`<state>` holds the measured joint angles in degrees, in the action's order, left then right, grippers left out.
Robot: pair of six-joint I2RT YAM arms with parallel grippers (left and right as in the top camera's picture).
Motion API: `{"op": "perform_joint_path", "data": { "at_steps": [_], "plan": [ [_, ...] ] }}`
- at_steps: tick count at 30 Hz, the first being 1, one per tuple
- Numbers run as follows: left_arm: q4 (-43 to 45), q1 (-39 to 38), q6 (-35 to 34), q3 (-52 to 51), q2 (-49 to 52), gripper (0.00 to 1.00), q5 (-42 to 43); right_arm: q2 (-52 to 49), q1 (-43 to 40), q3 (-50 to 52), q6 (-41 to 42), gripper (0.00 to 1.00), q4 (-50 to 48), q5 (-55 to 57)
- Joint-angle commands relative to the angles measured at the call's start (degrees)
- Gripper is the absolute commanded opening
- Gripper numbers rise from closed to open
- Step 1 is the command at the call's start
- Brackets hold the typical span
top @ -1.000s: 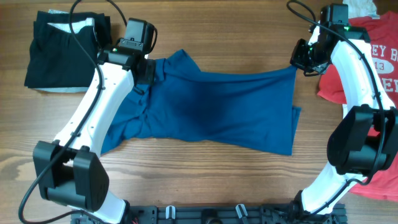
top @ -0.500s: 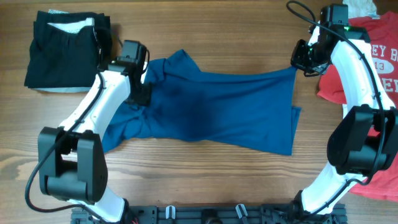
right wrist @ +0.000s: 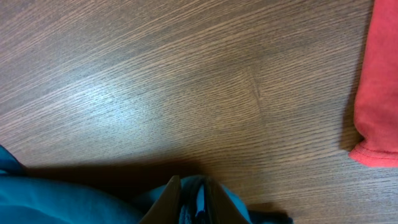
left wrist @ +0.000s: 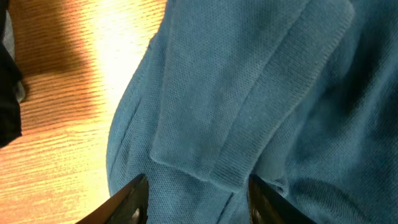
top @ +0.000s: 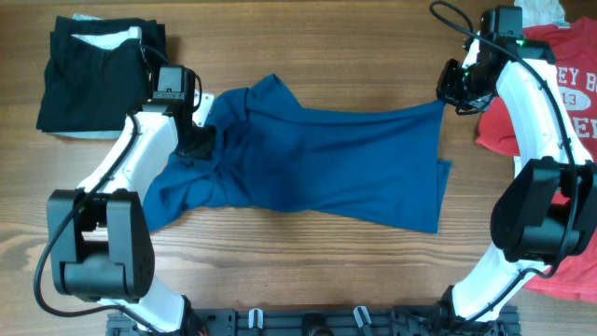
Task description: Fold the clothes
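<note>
1. The shirt [top: 326, 163] lies opened out across the middle of the table [top: 354, 47]. Its right two thirds are fairly flat. Its left end is bunched and creased, and a flap stands turned up at the top left.
2. I see no clean fold anywhere on it, so I judge the task to be at an early stage, with the cloth being spread rather than folded. The rumpled left end has yet to be smoothed, and every fold is yet to be made.
3. The right claw [top: 451, 93] is at the shirt's top right corner. In its wrist view the claw [right wrist: 191, 202] has its fingers close together with blue cloth [right wrist: 50, 202] pinched between them, so it is clamped on that corner. The top edge runs toward it in a fairly straight line.
4. The left claw [top: 198, 140] is over the bunched left end. In its wrist view the claw [left wrist: 198, 202] has its fingers spread apart and grips nothing. A hemmed band of the shirt [left wrist: 249, 112] lies just ahead of and below the tips. It may be a sleeve or a doubled edge; I cannot tell which. I also cannot tell whether the tips touch the cloth.
5. A black garment [top: 93, 70] lies folded at the top left, near the left claw but apart from the shirt.
6. A red tee [top: 560, 103] lies at the right edge, beyond the right claw. In the right wrist view bare wood separates the tee [right wrist: 376, 93] from the blue cloth.
</note>
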<state>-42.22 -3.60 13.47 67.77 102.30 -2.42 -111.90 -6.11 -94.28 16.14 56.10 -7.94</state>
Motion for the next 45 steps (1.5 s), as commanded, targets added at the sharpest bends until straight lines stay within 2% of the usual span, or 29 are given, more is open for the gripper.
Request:
{"op": "perform_joint_path", "data": {
  "at_steps": [1,11,14,26,30,33,39,40,41,45],
  "plan": [
    [0.68,0.50,2.36,-0.46,2.21,0.51,4.20,1.11,-0.24,-0.96,-1.11,0.13,-0.11,-0.66],
    [1.27,0.50,2.84,-0.48,3.15,0.49,4.96,1.11,-0.24,-0.96,-1.11,0.13,-0.13,-0.63],
    [1.99,0.50,2.84,-0.48,3.15,0.41,4.98,1.11,-0.24,-0.96,-1.11,0.13,-0.13,-0.63],
    [1.64,0.46,2.82,-0.48,4.33,0.33,4.74,1.11,-0.24,-0.96,-1.11,0.14,-0.17,-0.44],
    [2.19,0.46,2.78,-0.48,4.74,0.21,4.74,1.11,-0.24,-0.96,-1.11,0.14,-0.22,-0.44],
    [2.99,0.46,2.56,-0.48,4.74,0.04,4.70,1.11,-0.24,-0.96,-1.11,0.14,-0.22,-0.42],
    [4.31,0.50,-4.09,0.57,3.69,0.04,-0.31,1.11,-0.24,-0.96,-1.11,0.14,-0.22,-0.44],
    [4.09,0.50,-5.64,1.16,2.64,0.04,-1.60,1.11,-0.24,-0.96,-1.11,0.12,-0.24,-0.44],
    [3.67,0.50,-7.04,1.88,1.36,0.04,-2.45,1.11,-0.24,-0.96,-1.11,0.04,-0.37,-0.46],
    [2.62,0.50,-9.49,5.31,-8.35,0.04,-2.84,1.49,-0.24,-1.09,-1.09,0.04,-0.28,-0.48]
  ]
}}
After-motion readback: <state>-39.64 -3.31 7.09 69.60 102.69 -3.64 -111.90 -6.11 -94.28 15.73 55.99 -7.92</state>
